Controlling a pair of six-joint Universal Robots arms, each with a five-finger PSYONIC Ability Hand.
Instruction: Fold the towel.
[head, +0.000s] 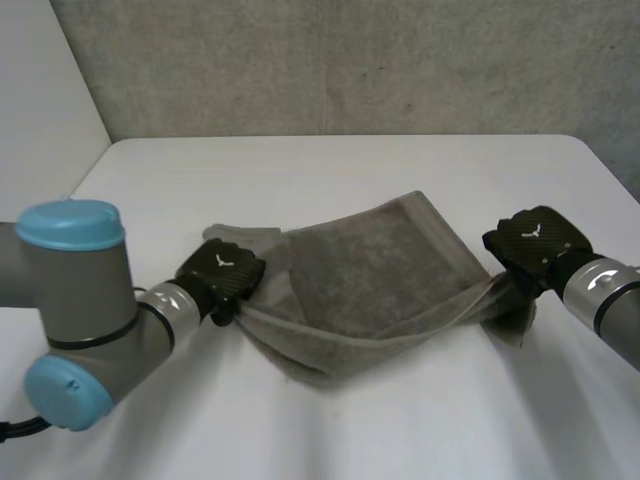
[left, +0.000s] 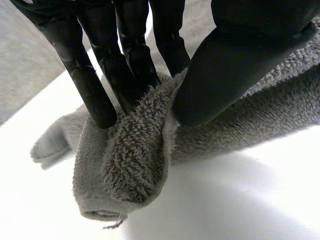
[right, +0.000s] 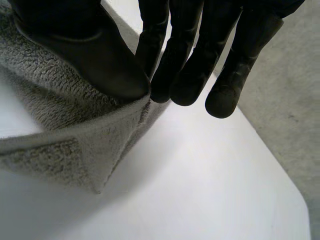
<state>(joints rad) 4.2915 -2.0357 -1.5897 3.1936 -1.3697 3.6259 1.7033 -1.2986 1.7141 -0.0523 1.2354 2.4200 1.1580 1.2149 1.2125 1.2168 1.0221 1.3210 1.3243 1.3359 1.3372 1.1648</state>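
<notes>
White matte table (head: 350, 420) bears a grey looped-terry towel (head: 370, 270), its front edge lifted and sagging; left hand (head: 222, 272) and right hand (head: 535, 240) each pinch a corner between thumb and fingers.

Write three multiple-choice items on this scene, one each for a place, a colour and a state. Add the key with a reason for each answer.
1. Where does the right hand hold the towel?
A. its middle
B. a corner
C. nowhere

2. What colour is the towel?
A. grey
B. red
C. green

3. What is the left hand doing?
A. lying flat and open
B. curled, holding nothing
C. pinching the towel

Key:
1 B: in the right wrist view, a corner hangs just below the pinch.
2 A: the pile is grey in every view.
3 C: the left wrist view shows a bunched end of the towel clamped in that hand.
</notes>
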